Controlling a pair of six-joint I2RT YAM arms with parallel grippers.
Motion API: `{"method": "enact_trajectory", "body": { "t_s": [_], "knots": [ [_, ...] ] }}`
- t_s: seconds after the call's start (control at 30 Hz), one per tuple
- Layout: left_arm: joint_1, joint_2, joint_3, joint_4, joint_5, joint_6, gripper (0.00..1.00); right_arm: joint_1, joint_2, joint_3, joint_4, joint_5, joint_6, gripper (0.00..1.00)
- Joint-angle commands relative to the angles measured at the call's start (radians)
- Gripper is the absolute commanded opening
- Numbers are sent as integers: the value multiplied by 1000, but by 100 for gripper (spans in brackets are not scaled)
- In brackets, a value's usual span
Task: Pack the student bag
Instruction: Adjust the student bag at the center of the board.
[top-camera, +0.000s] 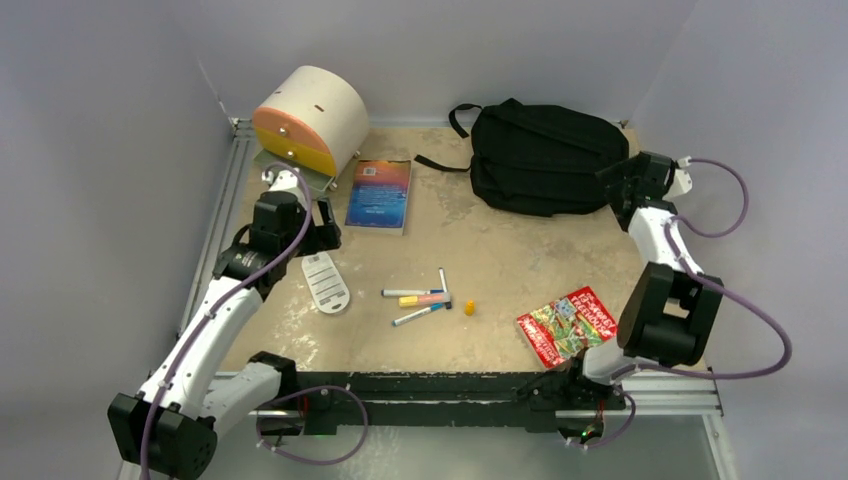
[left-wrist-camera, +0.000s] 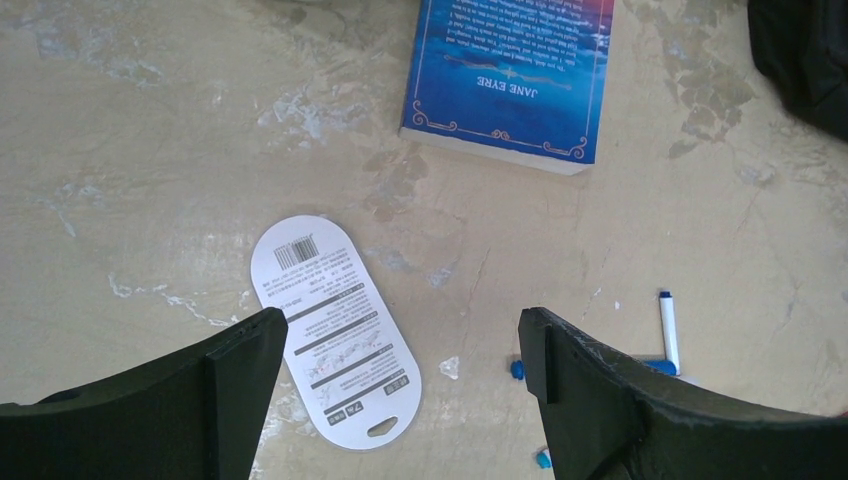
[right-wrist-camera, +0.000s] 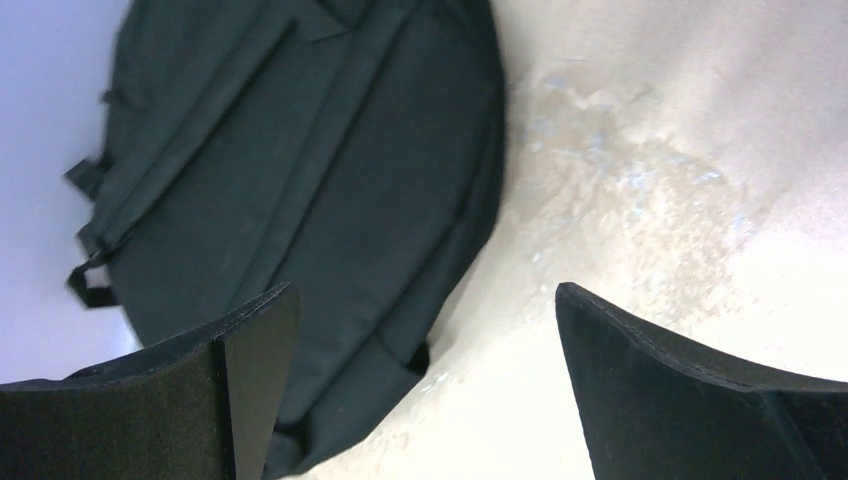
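Progress: right at the kickoff, by the look of it. Nothing shows inside the bag (top-camera: 545, 155), and everything lies loose on the table (top-camera: 500, 250).
Bag: lying flat at the far right of the table with a strap trailing off to its left. No open mouth shows in any view (a zip may be undone on a hidden side, I cannot tell).
Left gripper (left-wrist-camera: 400, 335): jaws spread wide with nothing between them, hanging over the white tag (left-wrist-camera: 335, 330). The blue book (left-wrist-camera: 515, 70) is just beyond.
Right gripper (right-wrist-camera: 428, 300): also wide apart and empty-handed, poised above the near edge of the bag, part over fabric and part over bare table.
Waiting to go in: the book, the tag and the little cluster of pens (top-camera: 420, 298) mid-table. There is also a small yellow piece (top-camera: 469, 307) just beside the pens and a red packet (top-camera: 566, 325) near the right arm's base.
Drawer box (top-camera: 308, 120): round, cream and orange, sitting in the far left corner well apart from the bag.
Left to do: practically the lot, I'd judge. The bag needs opening, then each loose thing has to be carried across and dropped in.
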Motion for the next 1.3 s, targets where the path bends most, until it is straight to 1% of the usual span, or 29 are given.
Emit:
{"method": "enact_trajectory", "body": {
  "t_s": [0.0, 0.2, 0.4, 0.6, 0.83, 1.0, 1.13, 1.27],
  "knots": [
    [2, 35, 44, -6, 39, 28, 87, -40, 56, -14, 71, -33, 13, 99],
    [2, 26, 45, 4, 41, 38, 87, -85, 148, -29, 191, -128, -31, 99],
    [2, 37, 47, 12, 42, 43, 87, -109, 243, -2, 236, -158, -21, 99],
    [2, 26, 46, 21, 47, 50, 87, -130, 355, 27, 321, -276, -19, 97],
    [2, -1, 35, 41, 66, 56, 87, -148, 438, 69, 366, -346, -21, 96],
    [2, -6, 31, 47, 77, 60, 87, -164, 492, 82, 409, -403, -9, 92],
    [2, 0, 32, 48, 85, 60, 87, -166, 523, 92, 436, -409, 2, 89],
    [2, 2, 31, 53, 97, 63, 86, -166, 562, 117, 459, -442, 10, 84]
  ]
}}
